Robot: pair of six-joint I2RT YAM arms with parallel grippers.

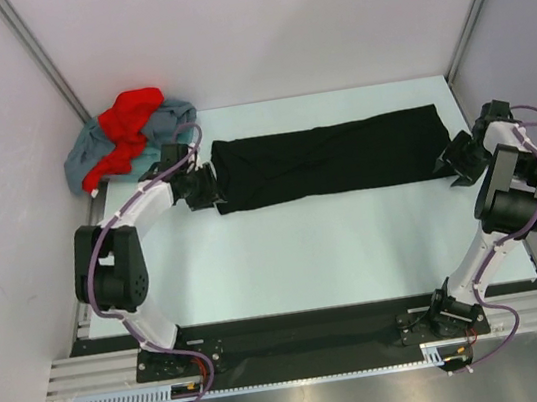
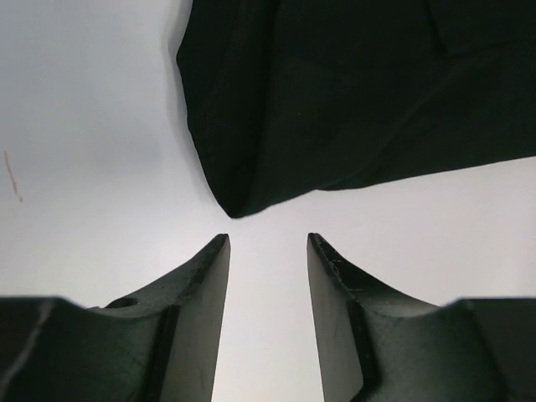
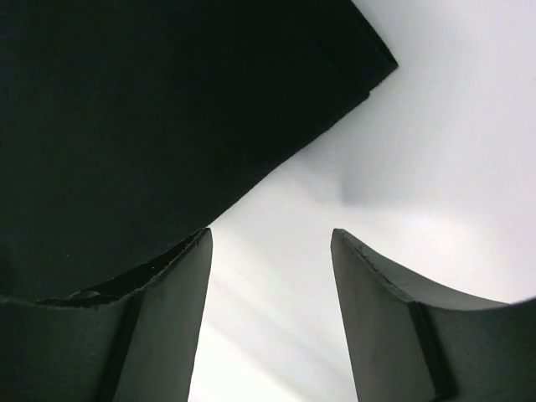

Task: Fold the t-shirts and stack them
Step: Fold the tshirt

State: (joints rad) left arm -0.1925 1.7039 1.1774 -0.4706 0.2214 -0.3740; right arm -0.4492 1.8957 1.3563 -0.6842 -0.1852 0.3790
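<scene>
1. Right now the black shirt (image 1: 333,158) is lying as a long band across the far middle of the table (image 1: 335,242), with its long axis running left to right.
2. Your left gripper (image 1: 204,188) is sitting at the band's left end and your right gripper (image 1: 459,157) at its right end, so each arm is nearest its own end.
3. In the left wrist view, the shirt's rounded corner is lying just ahead of the fingertips and apart from them. The jaws are standing partly apart and gripping nothing.
4. In the right wrist view, the cloth edge is running close beside one finger, and you cannot tell whether it is touching. These jaws are also standing well apart, with only bare table showing between them.
5. The red shirt (image 1: 126,126) and grey-blue shirt (image 1: 80,160) are lying heaped in the far left corner, clear of the band.
6. By the look of it, you are lining up to take both ends. Each gripper is needing a short reach inward onto the cloth before closing.
</scene>
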